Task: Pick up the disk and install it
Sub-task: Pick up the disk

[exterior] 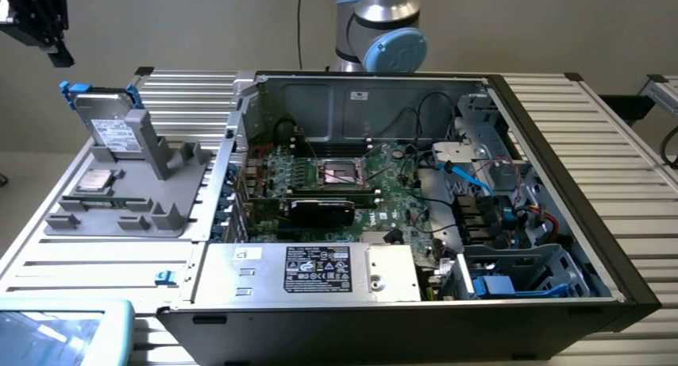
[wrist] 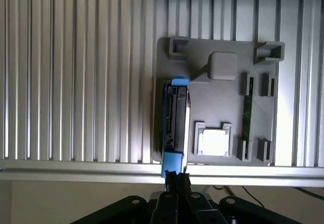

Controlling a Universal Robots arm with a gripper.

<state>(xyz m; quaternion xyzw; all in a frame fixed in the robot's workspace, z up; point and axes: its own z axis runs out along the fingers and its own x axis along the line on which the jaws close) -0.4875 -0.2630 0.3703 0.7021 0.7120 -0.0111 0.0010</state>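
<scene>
The disk (exterior: pixel 106 116) stands on edge in a slot of the grey holder plate (exterior: pixel 127 199), at the exterior view's left; its blue rails stick up at both ends and its white label faces forward. My gripper (exterior: pixel 37 21) hangs high above and slightly to the left of it, well apart. Looking straight down in the wrist view, the disk (wrist: pixel 174 120) is a thin dark edge capped by blue rail ends, and my gripper (wrist: pixel 175 179) has its fingers pressed together with nothing between them.
The open computer case (exterior: pixel 593 183) fills the middle and right, with motherboard (exterior: pixel 350 183), grey power supply box (exterior: pixel 317 271) and a drive cage (exterior: pixel 519 275) with blue parts. On the holder plate lie a small square silver chip (wrist: pixel 213 142) and a memory stick (wrist: pixel 246 113).
</scene>
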